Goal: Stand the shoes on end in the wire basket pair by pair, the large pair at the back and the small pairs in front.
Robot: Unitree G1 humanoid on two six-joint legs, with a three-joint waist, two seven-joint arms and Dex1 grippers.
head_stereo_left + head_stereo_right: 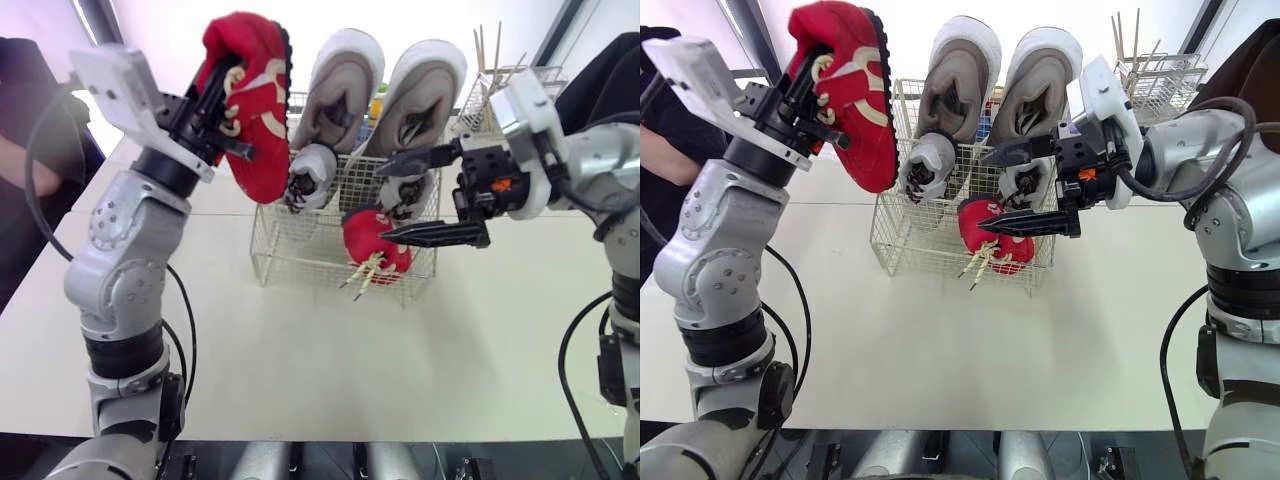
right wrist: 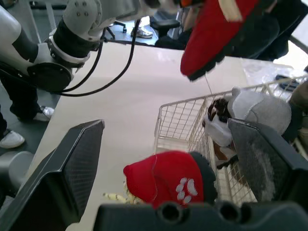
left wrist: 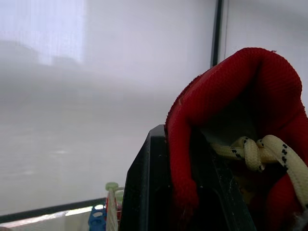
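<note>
A white wire basket [image 1: 290, 255] stands on the table. Two large grey-white shoes [image 1: 340, 85] [image 1: 425, 95] stand on end at its back. Two small grey shoes [image 1: 312, 172] [image 1: 405, 195] stand in front of them. A small red shoe [image 1: 372, 240] sits in the front right corner, its laces hanging through the wire. My left gripper [image 1: 215, 105] is shut on a second red shoe [image 1: 255, 110], held high above the basket's left end; the wrist view shows its fabric [image 3: 240, 96] pinched by a finger [image 3: 149, 192]. My right gripper [image 1: 387, 200] is open, at the basket's right end, its fingers reaching in over the small shoes.
Another wire rack [image 1: 520, 85] with wooden sticks stands at the back right of the white table [image 1: 300, 370]. A person [image 1: 20, 150] sits at the far left edge. A dark object lies behind my right arm.
</note>
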